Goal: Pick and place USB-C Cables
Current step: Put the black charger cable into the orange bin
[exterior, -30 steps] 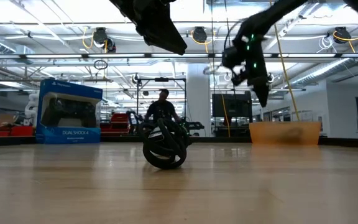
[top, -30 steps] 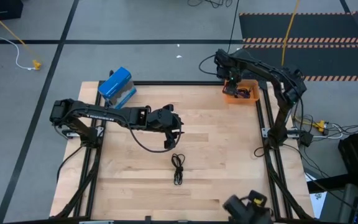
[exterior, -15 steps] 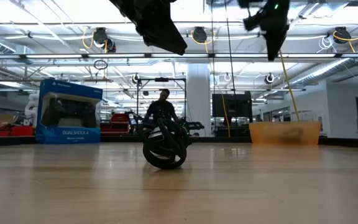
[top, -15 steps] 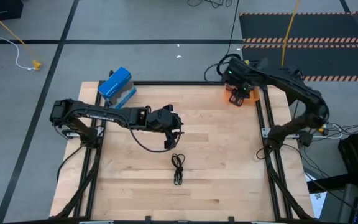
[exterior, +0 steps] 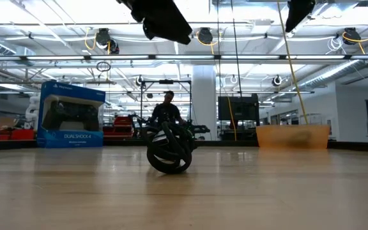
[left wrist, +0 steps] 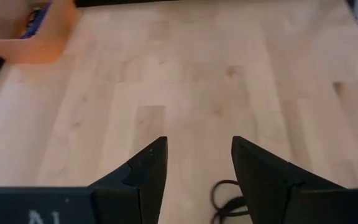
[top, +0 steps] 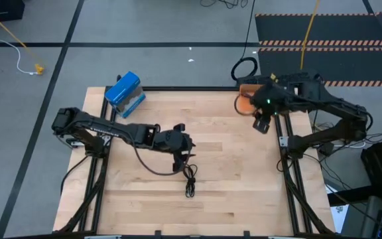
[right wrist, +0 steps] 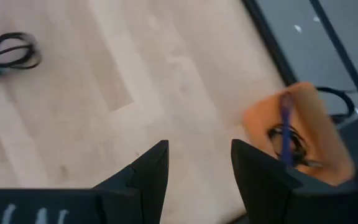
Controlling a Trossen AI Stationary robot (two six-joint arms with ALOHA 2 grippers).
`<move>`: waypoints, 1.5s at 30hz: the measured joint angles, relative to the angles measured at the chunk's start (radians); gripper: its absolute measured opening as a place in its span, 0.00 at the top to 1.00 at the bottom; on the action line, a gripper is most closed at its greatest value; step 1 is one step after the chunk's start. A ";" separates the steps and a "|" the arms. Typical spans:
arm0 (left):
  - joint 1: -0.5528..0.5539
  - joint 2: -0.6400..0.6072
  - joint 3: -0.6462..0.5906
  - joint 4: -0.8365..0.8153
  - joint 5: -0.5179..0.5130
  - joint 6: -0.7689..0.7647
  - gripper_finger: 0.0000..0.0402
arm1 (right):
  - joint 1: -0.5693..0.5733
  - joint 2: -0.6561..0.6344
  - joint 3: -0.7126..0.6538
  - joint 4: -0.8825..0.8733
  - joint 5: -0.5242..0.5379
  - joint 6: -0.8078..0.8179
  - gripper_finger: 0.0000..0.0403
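A black folded USB-C cable (top: 190,180) lies flat on the wooden table near its middle; it also shows in the low view (exterior: 169,152) and the right wrist view (right wrist: 8,53). My left gripper (top: 180,161) hangs open just above and to the far side of it, with the cable's end (left wrist: 229,202) showing below its fingers. An orange bin (right wrist: 303,134) at the far right corner holds a purple-blue cable (right wrist: 286,124) and a black one (right wrist: 294,144). My right gripper (top: 262,124) is open, raised on the near side of the bin, with nothing between its fingers.
A blue DualShock box (top: 125,93) stands at the table's far left edge. A large black cable loop (top: 245,68) lies on the floor beyond the bin. Black frame rails (top: 285,143) run along the table's sides. A person (exterior: 166,108) sits far off in the room.
My right gripper has risen from over the orange bin and swung toward the table's near edge, tipping further downward, and has moved up to the top edge of the low view. My left gripper has drifted toward the near edge, closer to the black folded cable. The cable has not moved.
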 joint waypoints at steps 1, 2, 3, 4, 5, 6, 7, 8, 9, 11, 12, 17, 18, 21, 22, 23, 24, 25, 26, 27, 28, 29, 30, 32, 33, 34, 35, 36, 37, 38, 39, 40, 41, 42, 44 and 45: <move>-0.012 0.000 0.000 0.000 0.000 -0.004 0.55 | 0.025 -0.010 -0.020 0.011 -0.003 0.011 0.59; -0.023 0.000 0.000 0.000 0.000 -0.006 0.55 | 0.049 -0.017 -0.041 0.017 -0.007 0.023 0.59; -0.033 0.000 0.000 0.000 0.000 -0.009 0.55 | 0.071 -0.025 -0.062 0.022 -0.016 0.035 0.59; -0.042 0.000 0.000 0.000 0.000 -0.009 0.55 | 0.091 -0.032 -0.088 0.031 -0.026 0.047 0.59; -0.051 0.000 0.000 0.000 0.000 -0.009 0.55 | 0.112 -0.041 -0.113 0.042 -0.026 0.060 0.59; -0.059 0.000 0.000 0.000 -0.002 -0.009 0.55 | 0.131 -0.048 -0.141 0.061 -0.026 0.070 0.59; -0.067 0.000 0.000 0.000 -0.011 -0.009 0.55 | 0.148 -0.055 -0.170 0.087 -0.026 0.078 0.59; -0.075 0.000 0.000 0.000 -0.019 -0.009 0.55 | 0.163 -0.061 -0.201 0.112 -0.026 0.083 0.59; -0.082 0.000 0.000 -0.003 -0.026 -0.010 0.55 | 0.178 -0.066 -0.233 0.145 -0.026 0.088 0.59; -0.095 0.000 0.000 -0.021 -0.046 -0.023 0.55 | 0.203 -0.074 -0.295 0.222 -0.026 0.097 0.59; -0.101 0.000 0.000 -0.030 -0.057 -0.033 0.55 | 0.215 -0.075 -0.322 0.260 -0.026 0.098 0.59; -0.137 0.000 0.000 -0.081 -0.089 -0.099 0.55 | 0.278 -0.074 -0.457 0.469 -0.028 0.102 0.59; -0.145 0.000 0.000 -0.090 -0.091 -0.106 0.55 | 0.290 -0.074 -0.482 0.518 -0.036 0.101 0.59; -0.164 0.000 0.000 -0.101 -0.096 -0.121 0.55 | 0.322 -0.074 -0.548 0.645 -0.065 0.100 0.59; -0.169 0.000 0.000 -0.104 -0.099 -0.122 0.55 | 0.331 -0.074 -0.566 0.684 -0.074 0.100 0.59; -0.175 0.000 0.000 -0.106 -0.106 -0.122 0.55 | 0.341 -0.074 -0.582 0.721 -0.075 0.099 0.59; -0.180 0.000 0.000 -0.106 -0.119 -0.122 0.55 | 0.351 -0.074 -0.601 0.768 -0.075 0.099 0.59; -0.186 0.000 0.000 -0.106 -0.137 -0.122 0.55 | 0.359 -0.074 -0.620 0.814 -0.075 0.099 0.59; -0.192 0.000 0.000 -0.111 -0.156 -0.119 0.55 | 0.367 -0.074 -0.637 0.856 -0.074 0.099 0.59; -0.196 0.000 0.000 -0.125 -0.174 -0.111 0.55 | 0.376 -0.074 -0.654 0.897 -0.074 0.099 0.59; -0.200 0.000 0.000 -0.143 -0.187 -0.106 0.55 | 0.385 -0.074 -0.672 0.942 -0.074 0.099 0.59; -0.203 0.000 0.000 -0.162 -0.199 -0.105 0.55 | 0.394 -0.074 -0.689 0.985 -0.073 0.098 0.59; -0.203 -0.001 0.000 -0.180 -0.206 -0.112 0.55 | 0.402 -0.074 -0.704 1.022 -0.073 0.097 0.59; -0.203 -0.014 0.000 -0.223 -0.209 -0.136 0.55 | 0.419 -0.074 -0.739 1.102 -0.072 0.092 0.59; -0.203 -0.020 0.000 -0.234 -0.214 -0.150 0.55 | 0.426 -0.074 -0.754 1.136 -0.072 0.083 0.59; -0.203 -0.029 0.000 -0.246 -0.228 -0.160 0.55 | 0.431 -0.074 -0.761 1.160 -0.072 0.068 0.59; -0.204 -0.040 0.000 -0.267 -0.245 -0.166 0.55 | 0.435 -0.074 -0.762 1.173 -0.072 0.056 0.59; -0.206 -0.055 0.000 -0.287 -0.261 -0.167 0.55 | 0.439 -0.074 -0.762 1.185 -0.069 0.049 0.59; -0.207 -0.073 0.000 -0.300 -0.277 -0.171 0.55 | 0.443 -0.075 -0.762 1.193 -0.062 0.046 0.59; -0.206 -0.096 0.000 -0.311 -0.295 -0.175 0.55 | 0.450 -0.076 -0.762 1.198 -0.047 0.042 0.59; -0.205 -0.123 0.000 -0.323 -0.313 -0.181 0.55 | 0.456 -0.079 -0.762 1.204 -0.036 0.032 0.59; -0.205 -0.151 0.000 -0.331 -0.329 -0.190 0.55 | 0.462 -0.082 -0.762 1.218 -0.016 0.018 0.59; -0.208 -0.180 0.000 -0.334 -0.343 -0.204 0.55 | 0.466 -0.085 -0.762 1.238 -0.003 0.006 0.59; -0.211 -0.207 0.000 -0.333 -0.359 -0.219 0.55 | 0.471 -0.090 -0.762 1.254 0.010 -0.009 0.59; -0.233 -0.251 0.000 -0.335 -0.404 -0.248 0.55 | 0.478 -0.099 -0.762 1.271 0.031 -0.023 0.59; -0.249 -0.269 0.000 -0.335 -0.428 -0.256 0.55 | 0.481 -0.104 -0.762 1.280 0.035 -0.032 0.59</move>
